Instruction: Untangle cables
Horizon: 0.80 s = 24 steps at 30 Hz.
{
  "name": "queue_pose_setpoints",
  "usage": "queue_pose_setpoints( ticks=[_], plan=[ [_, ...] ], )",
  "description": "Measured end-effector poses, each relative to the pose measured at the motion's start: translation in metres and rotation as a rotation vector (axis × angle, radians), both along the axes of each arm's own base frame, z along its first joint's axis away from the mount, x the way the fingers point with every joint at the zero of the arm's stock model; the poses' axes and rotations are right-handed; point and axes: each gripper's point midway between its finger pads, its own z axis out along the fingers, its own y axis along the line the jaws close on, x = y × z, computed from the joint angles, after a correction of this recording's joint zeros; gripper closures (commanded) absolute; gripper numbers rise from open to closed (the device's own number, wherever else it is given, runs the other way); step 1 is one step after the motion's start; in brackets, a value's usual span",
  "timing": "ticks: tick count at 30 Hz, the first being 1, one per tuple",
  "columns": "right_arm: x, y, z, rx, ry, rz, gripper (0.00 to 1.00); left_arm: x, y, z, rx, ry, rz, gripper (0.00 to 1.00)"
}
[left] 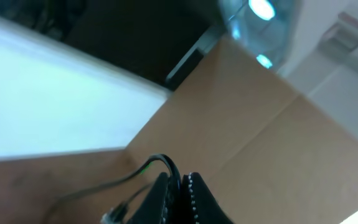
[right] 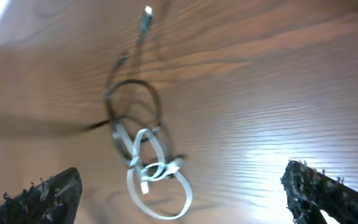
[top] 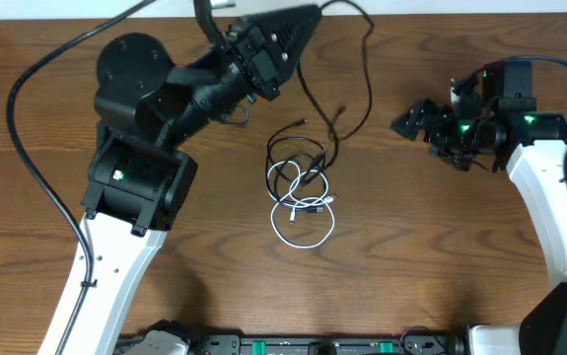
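**Overhead and wrist views of two arms over a wooden table [top: 441, 256].**

- **Left gripper [top: 303, 20]:** The jaws are fully closed and pinch a thin black cable [left: 149, 165]. The cable leaves the closed fingertips on one side. The wrist view is too blurred to show its end.
- **Held cable:** In the overhead view, black cord runs from these jaws across the table to the cable bundle [top: 298, 177]. The bundle lies well apart from the left jaws.
- **Right gripper [top: 413, 120]:** The jaws are spread wide with nothing between them. Its fingers [right: 42, 196] stand at either side of the wrist view. The bundle lies ahead of the open jaws, untouched.
- **Bundle:** A white cable [top: 308, 222] forms loops on the side farther from the left jaws. It is crossed with black loops [top: 293, 158] on the nearer side. How many black cords are entwined cannot be told.
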Motion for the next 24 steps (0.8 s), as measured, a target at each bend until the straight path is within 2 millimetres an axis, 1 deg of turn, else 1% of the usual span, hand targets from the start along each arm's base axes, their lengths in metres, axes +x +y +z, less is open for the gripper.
queue_pose_setpoints(
  ticks=[3, 5, 8, 12, 15, 20, 23, 24],
  plan=[
    [-0.003, -0.005, -0.011, -0.046, 0.013, -0.008, 0.01, -0.005, 0.002, 0.023, -0.059, -0.076, -0.003, 0.93],
    [-0.004, -0.004, -0.017, -0.063, 0.012, -0.001, 0.01, -0.007, 0.005, 0.033, -0.091, -0.097, 0.001, 0.93],
    [-0.005, 0.001, -0.022, -0.077, 0.005, 0.016, 0.01, -0.003, 0.009, 0.035, -0.118, -0.073, 0.027, 0.92],
    [-0.004, 0.009, -0.022, -0.086, -0.012, 0.041, 0.01, 0.014, 0.018, 0.02, -0.111, 0.004, 0.127, 0.92],
    [-0.004, 0.017, -0.021, -0.089, -0.021, 0.062, 0.01, 0.027, 0.03, 0.018, -0.092, -0.019, 0.233, 0.93],
    [-0.006, 0.028, -0.02, -0.088, -0.033, 0.094, 0.01, 0.046, 0.052, 0.033, -0.109, -0.125, 0.409, 0.93],
    [-0.004, 0.034, -0.019, -0.087, -0.052, 0.109, 0.01, 0.058, 0.061, 0.046, -0.156, -0.198, 0.485, 0.92],
    [-0.003, 0.036, -0.018, -0.087, -0.057, 0.113, 0.01, 0.063, 0.062, 0.047, -0.165, -0.213, 0.501, 0.92]
  ],
)
